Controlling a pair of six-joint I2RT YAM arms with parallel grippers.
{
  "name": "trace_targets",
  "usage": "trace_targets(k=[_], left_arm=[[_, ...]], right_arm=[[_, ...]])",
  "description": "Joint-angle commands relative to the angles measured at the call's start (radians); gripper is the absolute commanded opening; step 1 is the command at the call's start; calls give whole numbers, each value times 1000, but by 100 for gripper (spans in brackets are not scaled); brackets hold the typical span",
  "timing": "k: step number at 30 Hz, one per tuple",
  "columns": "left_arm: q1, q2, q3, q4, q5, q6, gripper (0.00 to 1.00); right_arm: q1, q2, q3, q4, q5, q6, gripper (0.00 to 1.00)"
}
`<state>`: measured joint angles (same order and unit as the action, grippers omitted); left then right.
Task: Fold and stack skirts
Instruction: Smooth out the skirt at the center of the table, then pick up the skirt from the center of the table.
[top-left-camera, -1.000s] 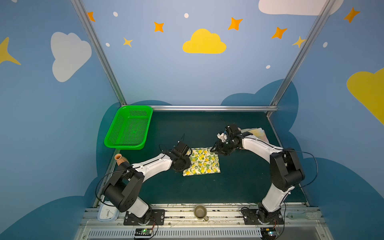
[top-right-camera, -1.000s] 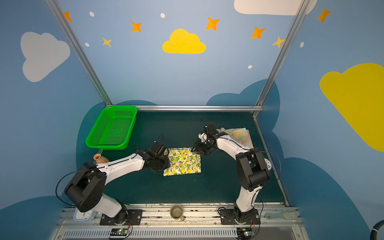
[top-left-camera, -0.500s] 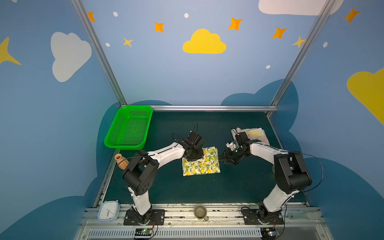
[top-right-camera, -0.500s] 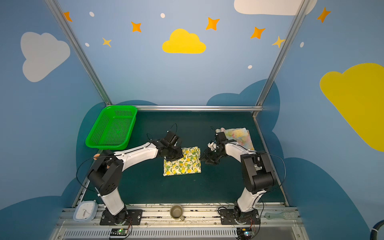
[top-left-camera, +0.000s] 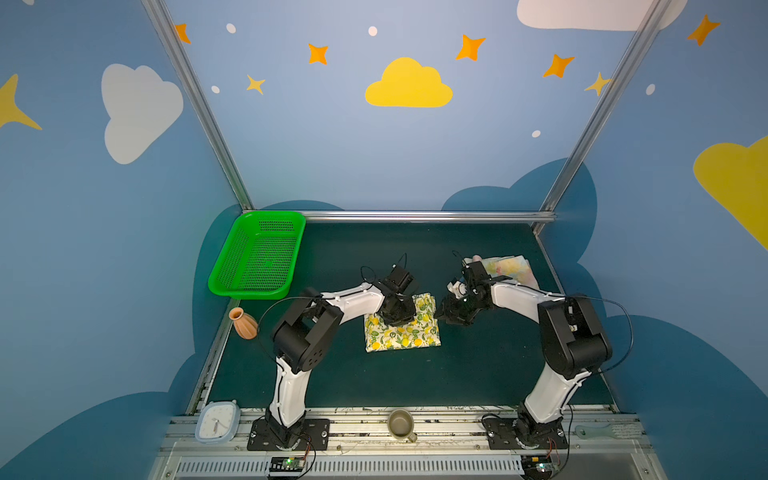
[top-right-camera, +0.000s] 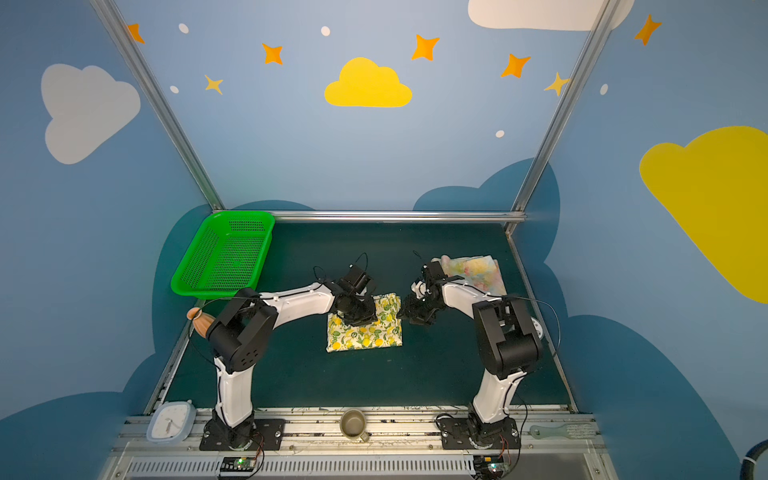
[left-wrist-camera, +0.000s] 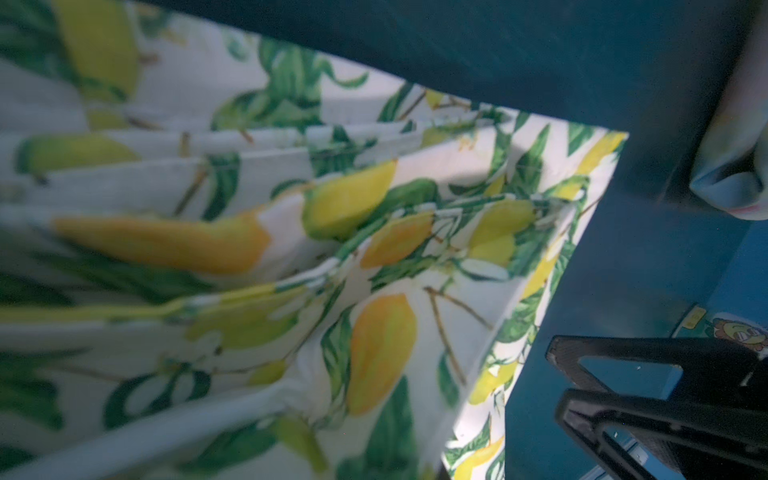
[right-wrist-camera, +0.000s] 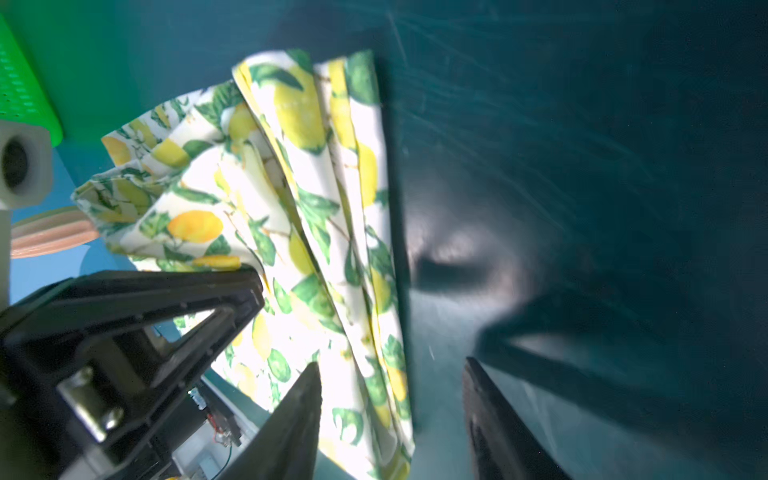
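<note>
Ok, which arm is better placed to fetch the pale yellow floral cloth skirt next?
Right. The floral skirt lies beside the right arm, and the right gripper is open; the left gripper is at the cream lemon-print cloth skirt, farther away.

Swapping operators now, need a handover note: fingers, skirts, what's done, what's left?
Left gripper: down on the cream lemon-print cloth skirt; grip not visible.
Right gripper: fingers open at that skirt's edge, holding nothing.
Lemon skirt lies folded mid dark green mat; pale yellow flowered cloth skirt looks folded at the far right corner, apart.
To do: stack them.
</note>
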<state>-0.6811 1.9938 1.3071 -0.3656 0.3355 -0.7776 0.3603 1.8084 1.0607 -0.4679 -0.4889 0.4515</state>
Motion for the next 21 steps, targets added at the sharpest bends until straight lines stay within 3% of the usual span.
trace_targets(k=[1, 21], left_arm=[[2, 13, 11, -3, 10, 7, 24], [2, 32, 24, -13, 13, 4, 24]], right_arm=[[8, 31, 16, 15, 15, -18, 54], [49, 105, -41, 119, -60, 4, 55]])
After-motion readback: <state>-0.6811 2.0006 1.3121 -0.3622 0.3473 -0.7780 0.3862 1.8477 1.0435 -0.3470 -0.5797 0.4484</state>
